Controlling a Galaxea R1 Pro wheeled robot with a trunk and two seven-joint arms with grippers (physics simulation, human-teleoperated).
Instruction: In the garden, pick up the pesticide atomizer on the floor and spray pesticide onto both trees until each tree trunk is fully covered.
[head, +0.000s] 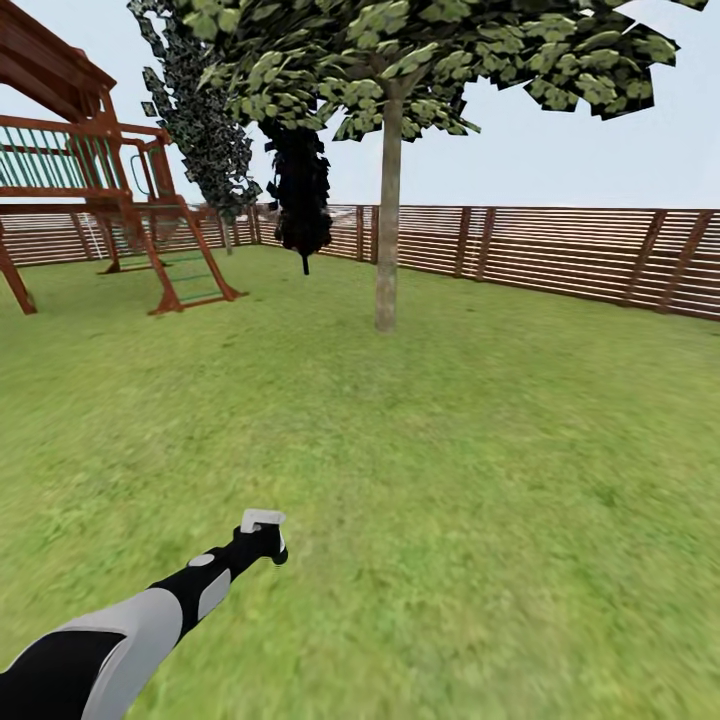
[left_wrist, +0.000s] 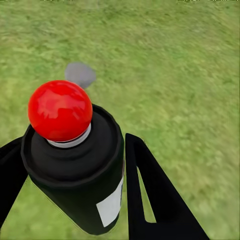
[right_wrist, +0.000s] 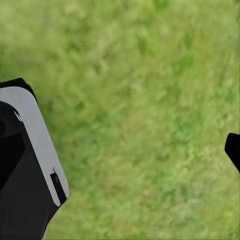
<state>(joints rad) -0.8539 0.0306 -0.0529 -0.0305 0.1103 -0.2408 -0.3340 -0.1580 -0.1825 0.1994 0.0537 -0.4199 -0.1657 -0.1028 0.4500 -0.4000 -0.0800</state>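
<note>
Black fingers of the left gripper clamp the dark, red-capped pesticide atomizer between them. Right gripper is cropped; it is open.

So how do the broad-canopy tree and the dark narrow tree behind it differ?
The broad-canopy tree has a tall bare grey-brown trunk under a wide flat green crown; the dark narrow tree is a near-black hanging column on a thin stem. The first stands nearer, the second beside the fence. Both rise from grass.

- The left arm reaches forward and low, wrist straight.
- Its left gripper has the jaws clamped around the pesticide atomizer.
- The right gripper's fingers are spread wide.
</note>
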